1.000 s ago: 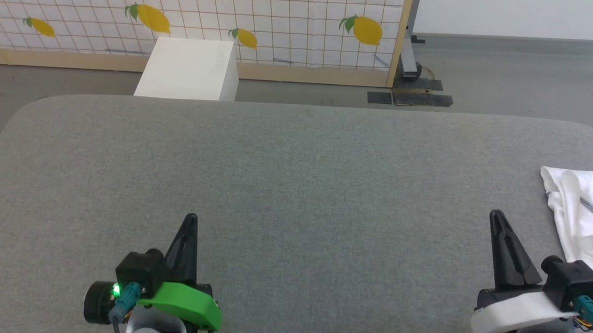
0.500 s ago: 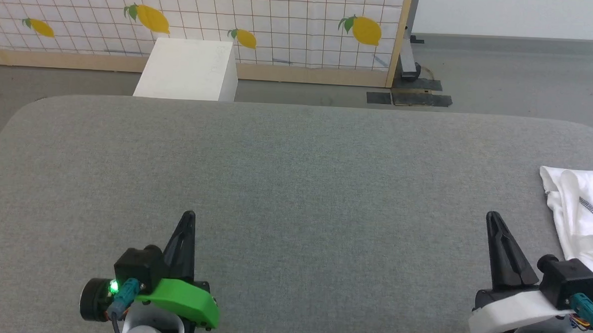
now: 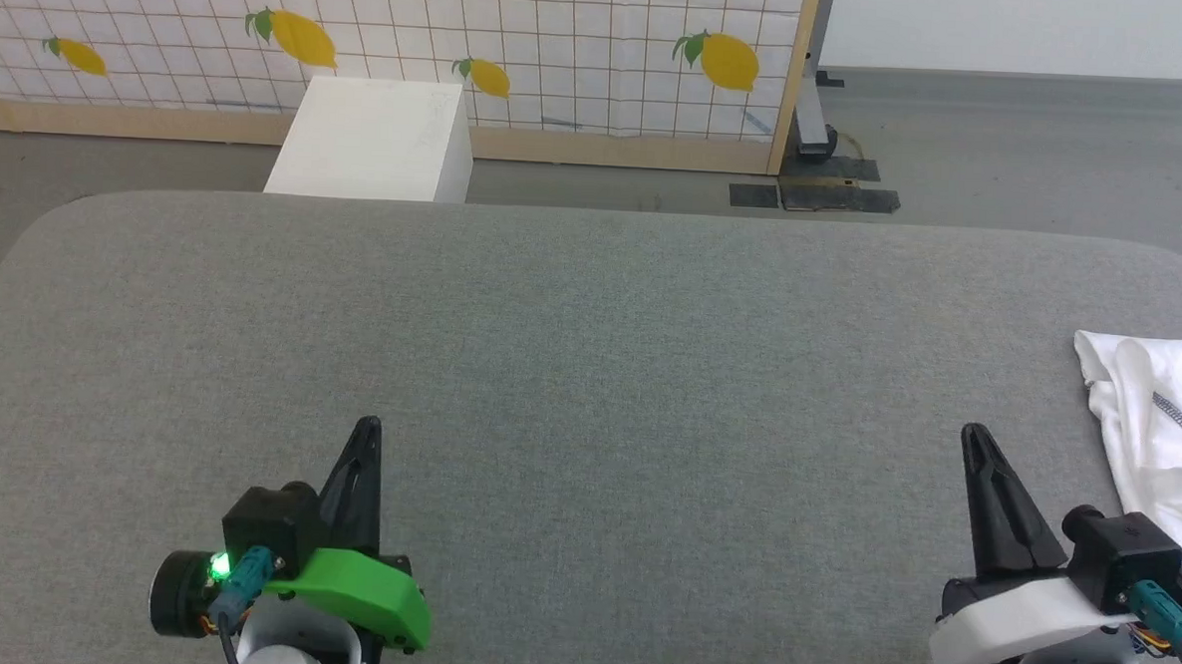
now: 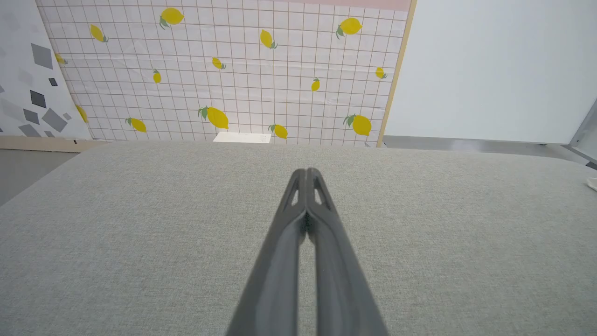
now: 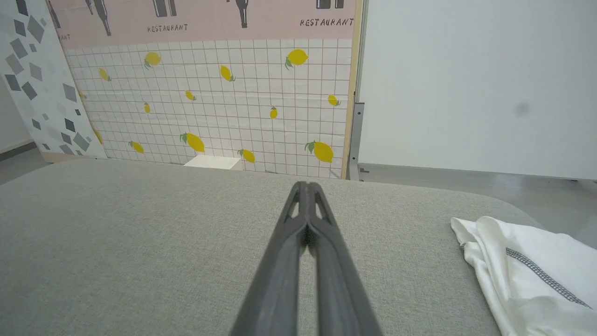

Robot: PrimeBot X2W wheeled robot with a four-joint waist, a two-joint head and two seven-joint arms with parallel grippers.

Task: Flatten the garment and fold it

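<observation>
Two pairs of jaws, both pressed together and empty; one white garment (image 3: 1136, 416) lies on one grey table (image 3: 589, 372).

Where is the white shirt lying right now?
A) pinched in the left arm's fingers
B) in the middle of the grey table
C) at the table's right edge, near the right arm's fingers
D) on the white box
C: the white shirt lies crumpled at the right edge of the grey table, beside the right arm's fingers, which are shut.
</observation>
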